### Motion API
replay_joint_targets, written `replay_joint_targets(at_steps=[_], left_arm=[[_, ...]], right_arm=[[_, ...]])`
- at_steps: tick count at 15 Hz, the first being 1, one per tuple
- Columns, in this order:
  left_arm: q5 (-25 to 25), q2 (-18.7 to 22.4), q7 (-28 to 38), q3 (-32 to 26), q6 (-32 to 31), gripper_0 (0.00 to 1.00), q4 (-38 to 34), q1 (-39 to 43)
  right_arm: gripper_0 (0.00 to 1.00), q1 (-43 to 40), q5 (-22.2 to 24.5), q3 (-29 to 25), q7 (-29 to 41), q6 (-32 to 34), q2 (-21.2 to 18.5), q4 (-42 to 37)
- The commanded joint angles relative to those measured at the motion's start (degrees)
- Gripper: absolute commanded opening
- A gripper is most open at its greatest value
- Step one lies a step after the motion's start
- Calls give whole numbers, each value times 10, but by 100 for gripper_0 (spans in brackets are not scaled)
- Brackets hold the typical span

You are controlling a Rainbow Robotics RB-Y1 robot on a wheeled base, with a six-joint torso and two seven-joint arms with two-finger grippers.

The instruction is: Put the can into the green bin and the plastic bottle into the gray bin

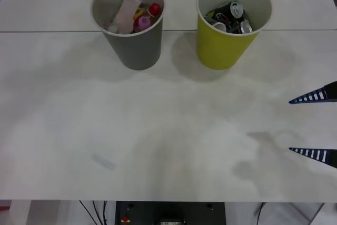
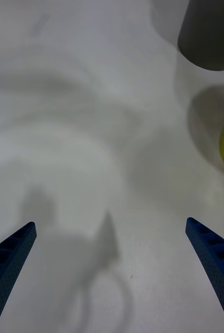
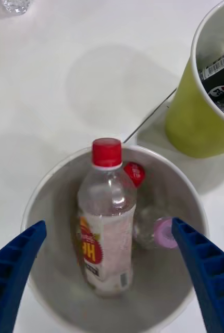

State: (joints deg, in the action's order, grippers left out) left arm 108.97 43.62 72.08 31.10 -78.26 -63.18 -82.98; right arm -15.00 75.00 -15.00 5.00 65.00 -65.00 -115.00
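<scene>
Left pincer (image 3: 109, 270), released, hovers above the gray bin (image 3: 49, 187); the plastic bottle (image 3: 106, 218) lies below it. Next we retract; right pincer (image 1: 315, 125) waits open.

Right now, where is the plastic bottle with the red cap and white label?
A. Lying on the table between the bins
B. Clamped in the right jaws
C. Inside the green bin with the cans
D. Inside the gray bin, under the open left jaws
D. The plastic bottle leans inside the gray bin, with the left gripper spread wide above it, not touching it.
</scene>
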Motion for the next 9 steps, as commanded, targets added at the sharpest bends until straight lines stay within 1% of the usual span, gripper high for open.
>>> replay_joint_targets(at_steps=[1,3,5,6,7,9], left_arm=[[-52,32,-40,-1,-14,100,-3,10],[-104,76,-71,-1,-5,100,-41,48],[-148,118,-73,-8,16,100,-88,92],[-171,141,-79,-20,25,100,-113,124],[-184,158,-87,-38,27,100,-132,149],[-197,185,-135,-91,26,100,-173,218]], right_arm=[[100,0,0,0,0,0,0,0],[100,0,0,0,0,0,0,0],[100,0,0,0,0,0,0,0],[100,0,0,0,0,0,0,0],[100,0,0,0,0,0,0,0],[100,0,0,0,0,0,0,0]])
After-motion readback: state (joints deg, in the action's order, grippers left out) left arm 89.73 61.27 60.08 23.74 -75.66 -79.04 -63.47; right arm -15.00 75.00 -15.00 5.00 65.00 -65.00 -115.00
